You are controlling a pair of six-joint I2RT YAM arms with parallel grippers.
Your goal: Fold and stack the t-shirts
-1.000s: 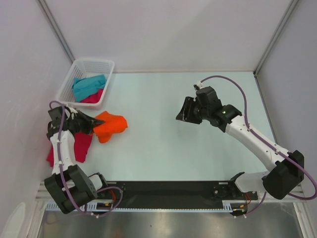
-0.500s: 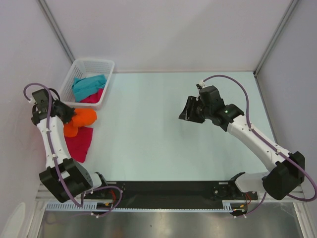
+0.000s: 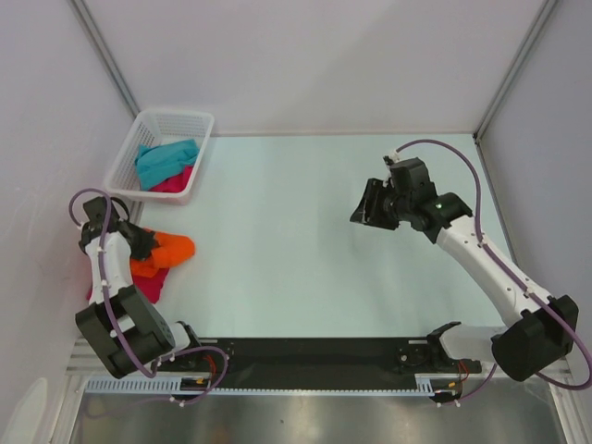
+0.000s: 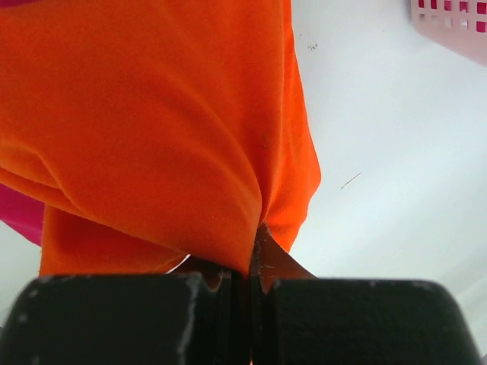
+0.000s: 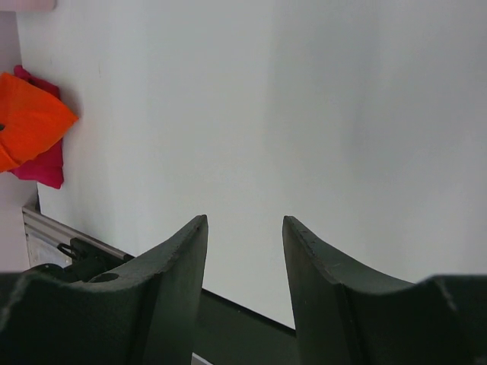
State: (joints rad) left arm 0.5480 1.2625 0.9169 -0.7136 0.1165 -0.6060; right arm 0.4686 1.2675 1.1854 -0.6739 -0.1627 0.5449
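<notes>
The left fingers (image 4: 213,304) are pressed together on a pinch of the orange t-shirt (image 3: 168,250). It is at about 8 o'clock on the table (image 3: 296,213), close to the left wall. In the wrist view the cloth is gathered into a sharp crease just where the fingers hold it, and the rest falls away in loose folds. A pink t-shirt (image 3: 153,280) lies under it, partly covered. The right fingers (image 5: 179,266) stand apart and hold nothing, above bare table at about 3 o'clock, well apart from all cloth. The white basket (image 3: 176,116) at 10 o'clock holds the teal t-shirt (image 3: 165,159) and a second pink t-shirt (image 3: 178,181).

The shirts look light and soft, with no stiffness. A pinch in the middle probably lifts only a bunch, not a flat sheet. For folding, I think it is better to take the hem or the shoulder corners, one corner for each arm, so the cloth opens when pulled. Thin fabric may slip out of a small pinch, and the pink shirt below could be dragged along. Only the pink shirt below looks folded so far.
</notes>
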